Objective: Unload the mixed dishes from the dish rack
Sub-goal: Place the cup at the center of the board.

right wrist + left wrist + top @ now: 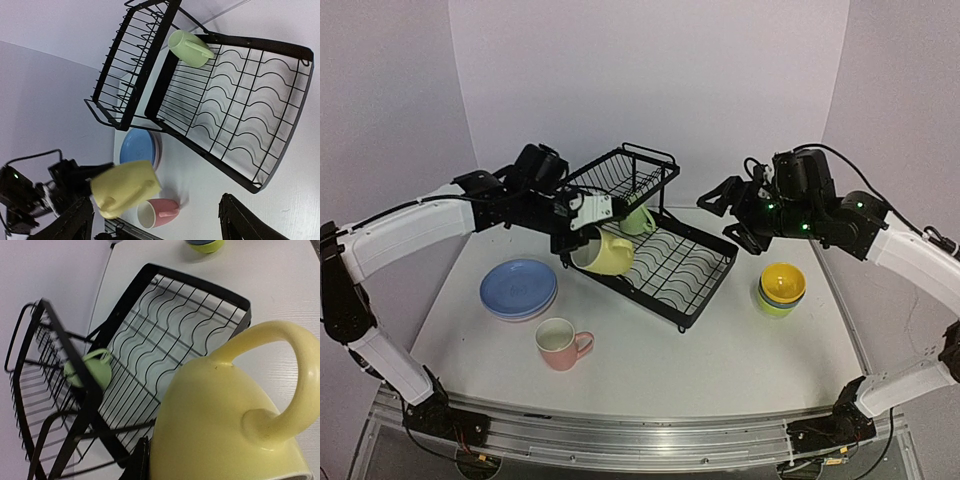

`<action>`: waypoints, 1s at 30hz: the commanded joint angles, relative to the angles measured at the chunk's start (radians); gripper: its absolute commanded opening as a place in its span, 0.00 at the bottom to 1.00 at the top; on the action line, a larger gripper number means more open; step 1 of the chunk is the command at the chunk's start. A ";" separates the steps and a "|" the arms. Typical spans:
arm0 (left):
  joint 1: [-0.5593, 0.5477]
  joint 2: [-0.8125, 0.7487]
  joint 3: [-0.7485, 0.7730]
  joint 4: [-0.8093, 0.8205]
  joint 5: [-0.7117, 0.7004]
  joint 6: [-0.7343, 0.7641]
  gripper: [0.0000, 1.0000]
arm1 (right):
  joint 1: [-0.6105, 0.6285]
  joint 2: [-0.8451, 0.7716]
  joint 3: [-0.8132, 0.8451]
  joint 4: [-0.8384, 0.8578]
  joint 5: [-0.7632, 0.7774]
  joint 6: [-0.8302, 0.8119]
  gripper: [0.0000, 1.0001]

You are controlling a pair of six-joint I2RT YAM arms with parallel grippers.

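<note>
My left gripper [576, 246] is shut on a yellow mug [603, 252], holding it tilted in the air at the front left corner of the black wire dish rack [680, 265]. In the left wrist view the yellow mug [225, 425] fills the lower right, one finger [137, 460] pressed against its side. A pale-green mug [638, 218] lies in the rack's lower tray under the raised basket, also seen as the pale-green mug [187, 47]. My right gripper [732, 218] hangs open and empty just right of the rack, its jaws wide apart in the wrist view.
A blue plate [518, 288] stacked on a pink one lies left of the rack. A pink mug [560, 343] stands at the front, left of centre. Stacked bowls [782, 288], yellow on top, sit to the right. White walls close off the back and sides.
</note>
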 commanded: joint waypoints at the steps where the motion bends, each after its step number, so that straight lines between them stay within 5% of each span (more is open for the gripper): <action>1: 0.107 -0.128 0.105 -0.226 -0.009 -0.170 0.00 | 0.000 0.013 0.062 -0.086 0.047 -0.139 0.83; 6: 0.208 -0.235 0.024 -0.392 -0.082 -0.192 0.00 | 0.000 0.065 0.075 -0.096 0.076 -0.408 0.84; 12: 0.615 -0.215 0.034 -0.532 -0.026 -0.186 0.00 | -0.015 0.195 0.163 -0.088 -0.036 -0.715 0.89; 18: 0.966 -0.134 0.023 -0.673 0.070 -0.188 0.00 | -0.078 0.290 0.183 -0.030 -0.211 -0.795 0.89; 24: 1.153 -0.089 -0.098 -0.648 0.045 -0.197 0.00 | -0.197 0.363 0.103 0.173 -0.365 -0.809 0.87; 30: 1.177 -0.035 -0.249 -0.475 -0.019 -0.253 0.00 | -0.211 0.465 0.047 0.430 -0.391 -0.909 0.88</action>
